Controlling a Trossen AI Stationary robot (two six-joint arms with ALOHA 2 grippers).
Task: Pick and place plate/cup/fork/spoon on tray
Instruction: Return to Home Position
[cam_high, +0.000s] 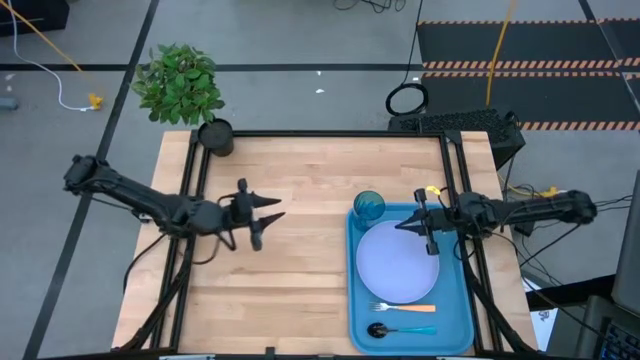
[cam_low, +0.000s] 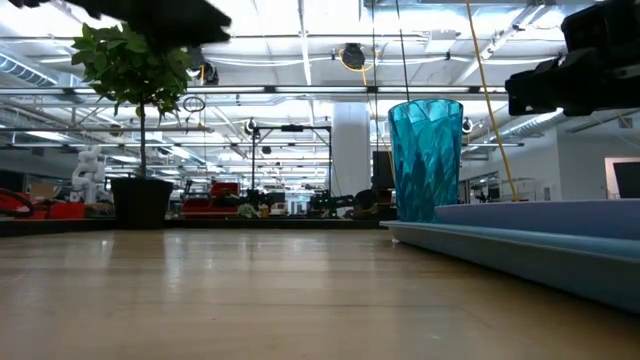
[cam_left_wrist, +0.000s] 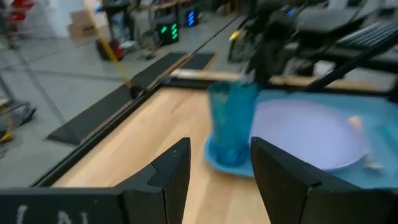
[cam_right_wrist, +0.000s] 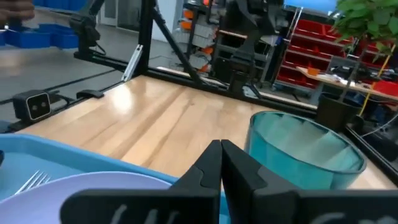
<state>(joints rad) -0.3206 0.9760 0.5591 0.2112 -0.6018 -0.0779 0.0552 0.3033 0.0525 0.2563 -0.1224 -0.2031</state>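
All 4 sit on tray (cam_high: 460, 320): plate (cam_high: 398, 262) mid, cup (cam_high: 368, 206) in corner, fork (cam_high: 405, 308) + spoon (cam_high: 400, 329) at end; left claw (cam_high: 275, 212) part open, empty over bench (cam_high: 300, 300), right claw (cam_high: 402, 226) closed above plate edge; cup prob. light, slick, so grip its wall.

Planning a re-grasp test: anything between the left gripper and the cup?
Nothing visible. The left gripper, open, hovers over the table. The cup stands in the tray corner nearest it, with only bare wood and the tray's rim between. The potted plant sits at the table's far corner, off that line.
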